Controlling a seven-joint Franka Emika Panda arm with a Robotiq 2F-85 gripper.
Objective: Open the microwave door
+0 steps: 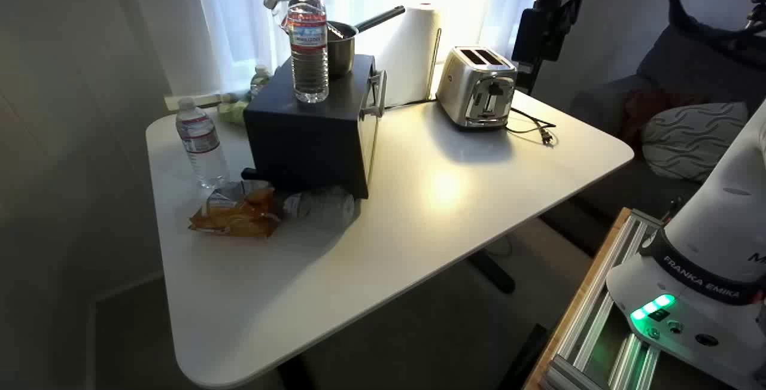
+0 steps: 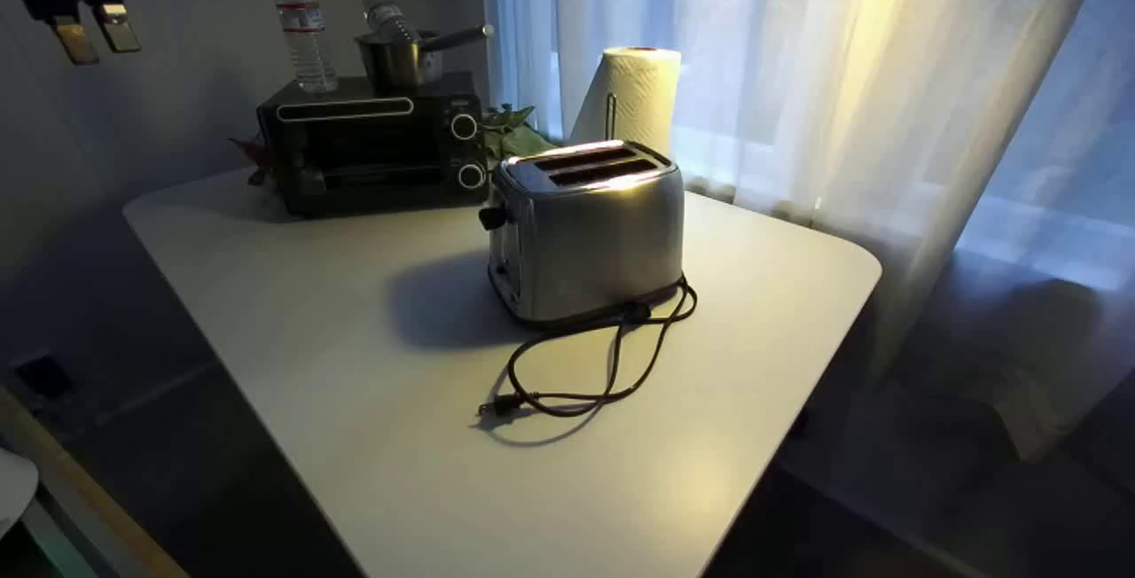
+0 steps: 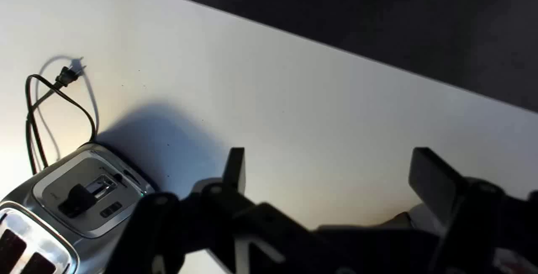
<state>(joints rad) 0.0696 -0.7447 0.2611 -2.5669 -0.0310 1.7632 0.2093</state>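
The microwave (image 1: 305, 148) is a black box at the far end of the white table; its front shows in an exterior view (image 2: 463, 151). The microwave door (image 2: 371, 151) has a dark window and a long bar handle (image 2: 346, 110) along its top edge; the handle (image 1: 382, 94) sticks out from the front. The door looks shut, upright against the front. My gripper (image 2: 97, 37) is open and empty, held in the air apart from the microwave. In the wrist view the two fingers stand wide apart (image 3: 328, 156) above the table. The microwave cannot be made out clearly there.
A bottle (image 1: 309, 49) and a pot (image 1: 341, 52) holding another bottle stand on the microwave. A silver toaster (image 2: 590, 237) with a loose cord (image 2: 567, 401) and a paper towel roll (image 2: 643, 104) stand nearby. A chip bag (image 1: 236, 210) and bottles (image 1: 202, 148) lie beside the microwave.
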